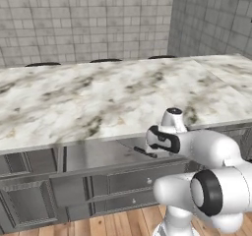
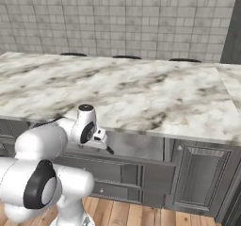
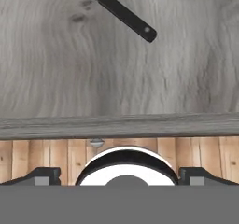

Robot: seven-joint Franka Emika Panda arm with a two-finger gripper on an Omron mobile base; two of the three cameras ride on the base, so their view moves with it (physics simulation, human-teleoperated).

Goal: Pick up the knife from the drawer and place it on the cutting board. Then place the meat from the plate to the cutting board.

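The drawer [image 3: 56, 78] is pulled out, and its grey wood-grain floor lies under the hand. The knife [image 3: 126, 16] lies slanted at the top of the hand view, black handle toward me, its silver blade running off the top edge. From the left base view the knife [image 1: 144, 152] rests in the open drawer [image 1: 93, 157] under the counter lip, just left of the hand. My gripper [image 3: 120, 175] is open, hovering over the drawer's front rim, short of the handle, with nothing between the fingers. The cutting board, the plate and the meat are out of view.
A wide marble counter [image 1: 108, 95] overhangs the drawer. Panelled grey cabinet fronts [image 2: 200, 178] stand below it, over a wooden floor [image 1: 118, 225]. Tiled walls close the back and right. Dark rounded shapes [image 1: 106, 60] line the counter's far edge.
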